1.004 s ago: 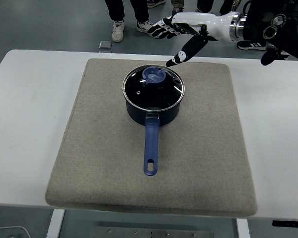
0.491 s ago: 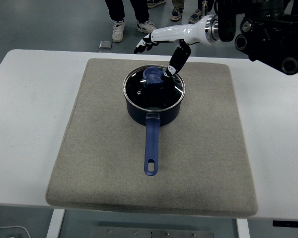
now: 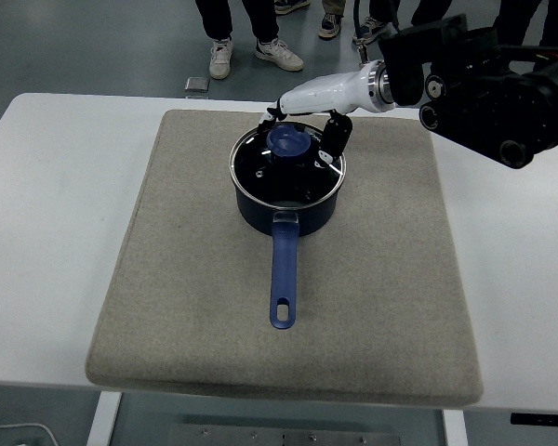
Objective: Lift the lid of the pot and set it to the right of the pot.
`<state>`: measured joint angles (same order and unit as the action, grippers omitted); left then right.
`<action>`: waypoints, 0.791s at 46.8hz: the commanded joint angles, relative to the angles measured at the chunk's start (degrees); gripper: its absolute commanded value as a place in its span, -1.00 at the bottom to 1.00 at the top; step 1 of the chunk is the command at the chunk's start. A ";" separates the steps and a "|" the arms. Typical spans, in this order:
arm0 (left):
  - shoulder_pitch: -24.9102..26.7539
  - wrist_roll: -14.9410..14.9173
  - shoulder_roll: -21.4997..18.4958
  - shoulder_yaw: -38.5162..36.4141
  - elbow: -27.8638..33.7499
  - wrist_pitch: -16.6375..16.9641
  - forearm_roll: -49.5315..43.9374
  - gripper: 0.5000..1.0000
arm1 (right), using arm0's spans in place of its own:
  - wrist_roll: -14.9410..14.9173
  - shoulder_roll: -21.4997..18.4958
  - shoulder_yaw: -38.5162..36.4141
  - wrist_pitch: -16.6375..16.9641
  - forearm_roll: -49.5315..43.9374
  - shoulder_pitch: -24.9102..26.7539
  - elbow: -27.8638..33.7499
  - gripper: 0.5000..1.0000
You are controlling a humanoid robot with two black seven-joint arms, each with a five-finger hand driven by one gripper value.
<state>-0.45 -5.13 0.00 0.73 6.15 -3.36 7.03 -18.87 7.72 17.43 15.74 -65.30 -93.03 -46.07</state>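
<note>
One lid is the thing to move, and it sits on the pot on the grey mat, toward the far edge of the surface, with the pot's blue handle pointing at the near edge. The lid looks like glass in a metal rim, so I judge it stiff, fairly heavy for its size, smooth and breakable if it is dropped or knocked against the pot. The blue knob at its centre is the sensible place to hold it; the glass dome offers nothing to pinch, and the rim lies flush on the pot. A firm pinch around the knob and a straight lift should keep the lid from swinging.

The right hand reaches in from the far right corner and hangs over the lid, white fingers stretched behind the knob and the dark thumb hanging down at the lid's right rim. It looks spread and holds nothing; whether the thumb touches the glass I cannot tell. The left arm is not to be seen.

Against a second ago, the hand has come down and turned, and the thumb has moved to the lid's right side. Lid and pot have not shifted.
</note>
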 commanded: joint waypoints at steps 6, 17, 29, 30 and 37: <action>0.01 -0.05 0.00 0.06 0.00 -0.07 0.00 1.00 | 0.06 0.01 0.23 -0.28 0.08 -0.04 0.10 0.60; 0.01 0.03 0.00 0.06 0.00 0.02 0.00 1.00 | 0.15 -0.78 0.32 -0.28 0.08 -0.04 0.19 0.55; 0.01 -0.05 0.00 -0.02 0.00 0.02 0.00 1.00 | 0.23 -2.27 0.76 -0.36 0.08 0.05 2.21 0.48; 0.01 0.03 0.00 0.06 0.00 0.02 0.00 1.00 | 0.23 -2.36 0.76 -0.36 0.08 0.13 2.39 0.48; 0.01 -0.05 0.00 0.06 0.00 0.02 0.00 1.00 | 0.23 -2.63 0.85 -0.28 0.08 0.22 2.83 0.42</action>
<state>-0.44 -5.11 0.00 0.75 6.15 -3.36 7.02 -18.62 5.17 18.23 15.38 -65.22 -92.83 -43.37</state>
